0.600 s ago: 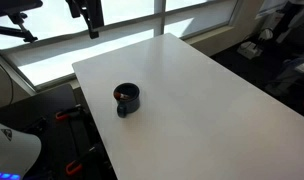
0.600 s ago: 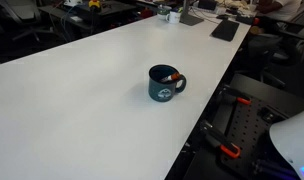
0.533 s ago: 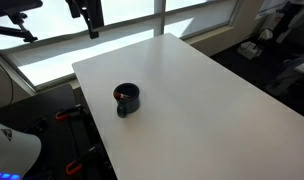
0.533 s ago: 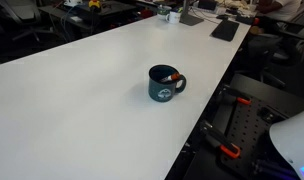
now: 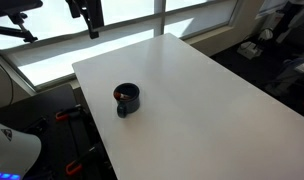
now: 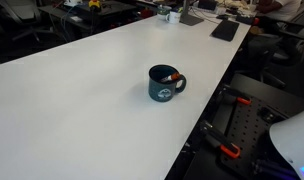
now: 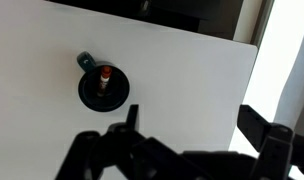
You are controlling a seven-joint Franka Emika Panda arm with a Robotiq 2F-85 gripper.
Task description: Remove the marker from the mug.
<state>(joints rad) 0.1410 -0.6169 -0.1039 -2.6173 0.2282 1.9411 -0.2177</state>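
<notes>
The dark navy mug (image 5: 127,99) stands upright on the white table (image 5: 202,100), near one long edge. It also shows in an exterior view (image 6: 164,85) and in the wrist view (image 7: 100,91), with its handle to the upper left there. The marker (image 7: 105,77) leans inside the mug with its orange-red end up, and it shows in both exterior views (image 5: 121,94) (image 6: 170,76). My gripper (image 7: 192,125) is open and empty, high above the table and well apart from the mug. In an exterior view the gripper (image 5: 89,18) hangs beyond the table's far corner.
A flat dark pad (image 6: 225,30) and small items (image 6: 172,14) lie at the table's far end. The white robot base (image 6: 292,140) stands beside the table edge near the mug. Bright windows (image 5: 132,20) lie beyond the table.
</notes>
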